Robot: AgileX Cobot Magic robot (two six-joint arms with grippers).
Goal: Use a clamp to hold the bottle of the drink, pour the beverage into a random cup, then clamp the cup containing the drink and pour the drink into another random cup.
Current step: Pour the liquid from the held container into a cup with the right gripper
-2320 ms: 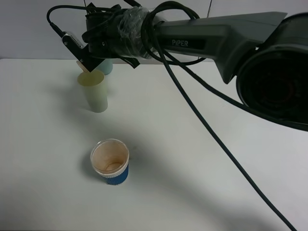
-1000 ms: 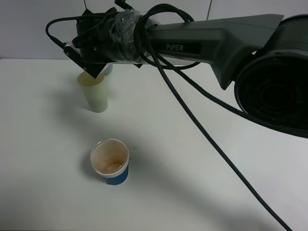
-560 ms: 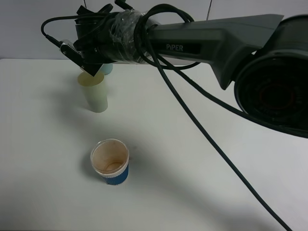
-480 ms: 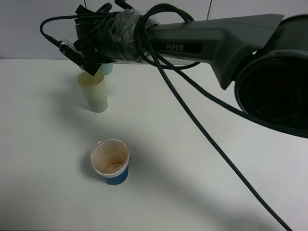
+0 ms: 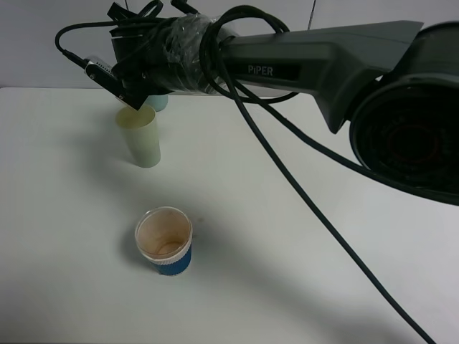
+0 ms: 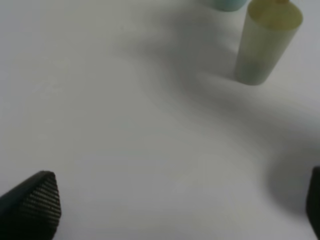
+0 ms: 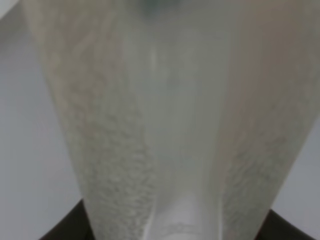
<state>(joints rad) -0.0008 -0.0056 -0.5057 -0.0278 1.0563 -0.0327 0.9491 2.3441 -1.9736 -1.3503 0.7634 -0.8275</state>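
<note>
My right gripper (image 5: 130,94) reaches across to the far left and hangs just above the pale yellow-green cup (image 5: 141,136). It is shut on the clear bottle (image 7: 170,125), which fills the right wrist view as a blur. In the exterior high view the wrist hides the bottle. The teal cup (image 5: 158,102) stands just behind the yellow-green cup (image 6: 265,42), and its base (image 6: 227,4) peeks into the left wrist view. I cannot make out the beverage. My left gripper (image 6: 172,207) is open over bare table, well short of both cups.
A short stained cup with a blue sleeve (image 5: 164,240) stands nearer the front, left of centre. The right arm and its black cable (image 5: 301,193) stretch across the white table (image 5: 301,272) from the right.
The right wrist has turned and lifted slightly to the left. The brownish end of the bottle that dipped at the yellow-green cup's rim is now hidden behind the wrist.
</note>
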